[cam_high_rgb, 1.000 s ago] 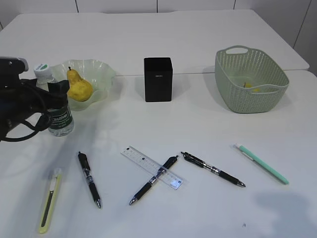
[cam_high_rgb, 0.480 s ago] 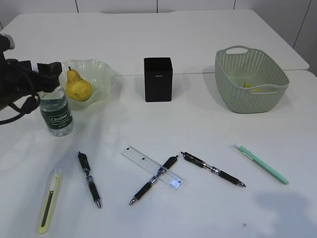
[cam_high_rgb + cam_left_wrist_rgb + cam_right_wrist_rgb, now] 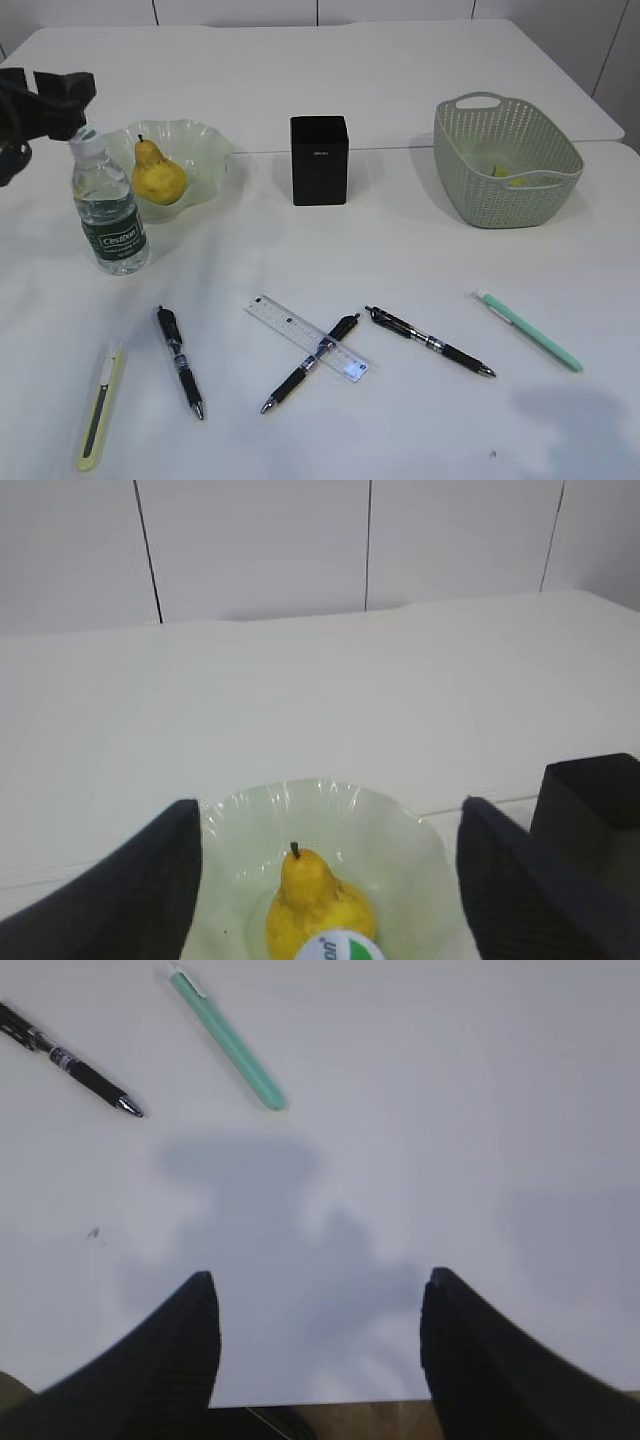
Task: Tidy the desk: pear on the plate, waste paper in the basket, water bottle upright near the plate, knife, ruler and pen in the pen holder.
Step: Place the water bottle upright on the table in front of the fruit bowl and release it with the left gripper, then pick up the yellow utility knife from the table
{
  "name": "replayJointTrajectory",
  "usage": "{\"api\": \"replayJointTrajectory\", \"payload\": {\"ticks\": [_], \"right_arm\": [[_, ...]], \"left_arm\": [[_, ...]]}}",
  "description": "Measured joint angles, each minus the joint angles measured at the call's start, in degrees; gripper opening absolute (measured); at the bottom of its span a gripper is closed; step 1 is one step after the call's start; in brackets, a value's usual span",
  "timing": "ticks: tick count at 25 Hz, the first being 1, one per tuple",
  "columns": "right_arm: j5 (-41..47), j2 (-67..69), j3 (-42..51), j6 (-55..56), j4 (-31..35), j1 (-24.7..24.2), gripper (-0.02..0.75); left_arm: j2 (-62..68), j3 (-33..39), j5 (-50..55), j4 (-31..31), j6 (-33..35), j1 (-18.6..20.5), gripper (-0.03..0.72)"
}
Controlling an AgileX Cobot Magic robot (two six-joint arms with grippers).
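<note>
The water bottle (image 3: 108, 205) stands upright just left of the pale green plate (image 3: 205, 145), where the yellow pear (image 3: 158, 176) lies. My left gripper (image 3: 70, 95) hovers open above and behind the bottle's cap and holds nothing. In the left wrist view that gripper (image 3: 330, 810) frames the pear (image 3: 320, 905) and the bottle cap (image 3: 340, 948). The black pen holder (image 3: 319, 160) is mid-table. Yellow waste paper (image 3: 510, 180) lies in the basket (image 3: 470, 195). On the front of the table lie the yellow-green knife (image 3: 100, 405), the ruler (image 3: 280, 320) and three black pens (image 3: 180, 360) (image 3: 310, 362) (image 3: 430, 342). My right gripper (image 3: 320, 1280) is open and empty.
A teal pen (image 3: 528, 330) lies at the front right; in the right wrist view the teal pen (image 3: 225, 1040) lies beside a black pen (image 3: 75, 1065). One black pen crosses the ruler. The table's front edge (image 3: 330, 1405) lies right under the right gripper.
My left gripper has let go of the water bottle and risen up and back to the left. The bottle now stands free. The right gripper has not moved.
</note>
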Motion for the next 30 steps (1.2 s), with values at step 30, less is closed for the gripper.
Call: {"api": "replayJointTrajectory", "payload": {"ticks": [30], "right_arm": [[0.00, 0.00, 0.00, 0.00, 0.00, 0.00, 0.496]], "left_arm": [[-22.97, -21.79, 96.21, -9.88, 0.00, 0.00, 0.459]]}}
